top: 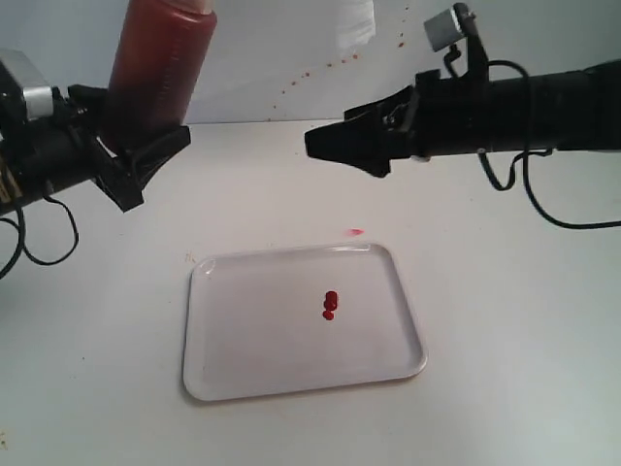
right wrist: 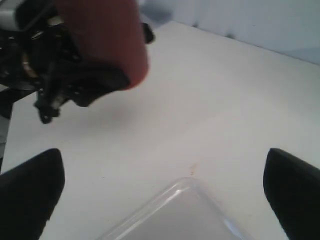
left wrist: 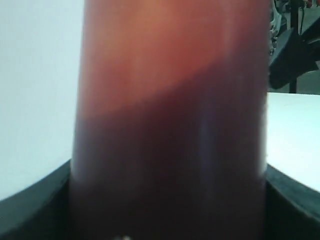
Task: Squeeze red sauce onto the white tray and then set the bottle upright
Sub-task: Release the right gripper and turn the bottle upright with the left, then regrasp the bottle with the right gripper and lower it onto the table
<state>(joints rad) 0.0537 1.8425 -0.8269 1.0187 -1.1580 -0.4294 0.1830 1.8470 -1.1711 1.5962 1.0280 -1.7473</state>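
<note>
Clenched on the bottle, the left claw has its jaws round the lower body, roughly at 10 o'clock from the white tray in the exterior view. Base clearly hangs well above the table. Long axis runs near vertical, 6 to 12, top leaning slightly toward 1 o'clock. A sliver of whitish cap shows at the upper frame edge, so the nozzle end points up and away from the tray. Left wrist view agrees: darker fill lies low in the body, its surface slanted, lighter tint above. Red sauce sits as a few joined blobs just right of tray centre, so the squeeze reads as done. My judgement: the low grip and near-upright pose suit passing the bottle to the right claw, clear of the tray. Right claw is spread wide and empty, hovering at about 12 o'clock from the tray, well apart from the bottle, likely on its way to take the bottle.
</note>
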